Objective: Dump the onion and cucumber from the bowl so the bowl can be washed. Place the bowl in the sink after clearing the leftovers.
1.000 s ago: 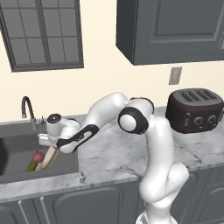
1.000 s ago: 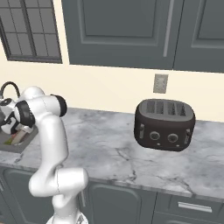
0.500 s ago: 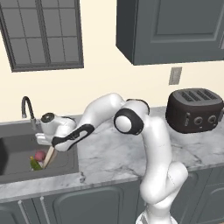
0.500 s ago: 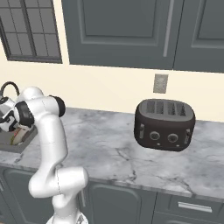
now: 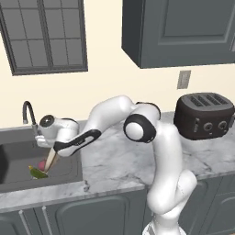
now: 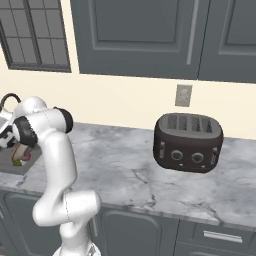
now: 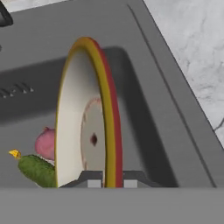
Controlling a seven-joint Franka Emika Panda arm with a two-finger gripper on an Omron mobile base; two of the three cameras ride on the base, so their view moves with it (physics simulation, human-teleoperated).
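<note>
Bowl (image 7: 83, 127) stands on edge, apparently pinched between fingers (image 7: 94, 178).

Matt dark-grey sink (image 7: 175, 131), smooth glazed-looking bowl (image 7: 74, 127) (cream face, yellow and red rim), veined marble counter (image 5: 119, 165).

Even, bright rendered light; soft shadows, sharp.

A black toaster (image 6: 188, 142) sits on the marble counter (image 6: 125, 170) below cabinets (image 6: 150, 35).
</note>
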